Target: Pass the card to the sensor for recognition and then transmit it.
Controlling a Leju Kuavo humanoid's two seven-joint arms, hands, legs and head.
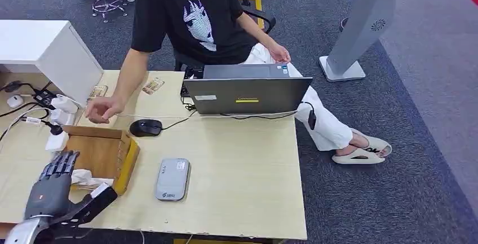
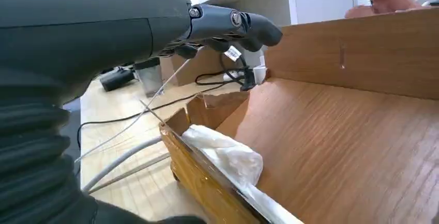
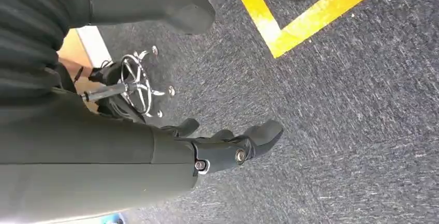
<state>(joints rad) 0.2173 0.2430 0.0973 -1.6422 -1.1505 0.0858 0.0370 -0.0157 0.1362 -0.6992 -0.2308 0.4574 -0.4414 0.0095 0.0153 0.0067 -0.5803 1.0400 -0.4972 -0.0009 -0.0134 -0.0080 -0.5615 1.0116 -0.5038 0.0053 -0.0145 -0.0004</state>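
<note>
A flat grey sensor pad point(image 1: 172, 179) lies on the wooden table point(image 1: 242, 165), near its front edge. Two small brownish cards point(image 1: 153, 85) point(image 1: 97, 91) lie at the far side, beside a person's forearm. At the front left corner my left hand point(image 1: 56, 190) hovers with its fingers spread and nothing in it, its thumb reaching towards an open wooden box point(image 1: 101, 151). In the left wrist view the fingers point(image 2: 228, 25) stretch over the box's rim point(image 2: 196, 146). My right hand point(image 3: 228, 149) hangs over grey carpet, fingers loosely apart, holding nothing.
Crumpled white plastic point(image 2: 228, 154) lies inside the box. A person sits behind the table, one hand point(image 1: 104, 109) near the box. A black mouse point(image 1: 145, 127), a laptop point(image 1: 245, 93), cables and plugs point(image 1: 56, 120) occupy the far side. A grey stand point(image 1: 361, 24) rises at the right.
</note>
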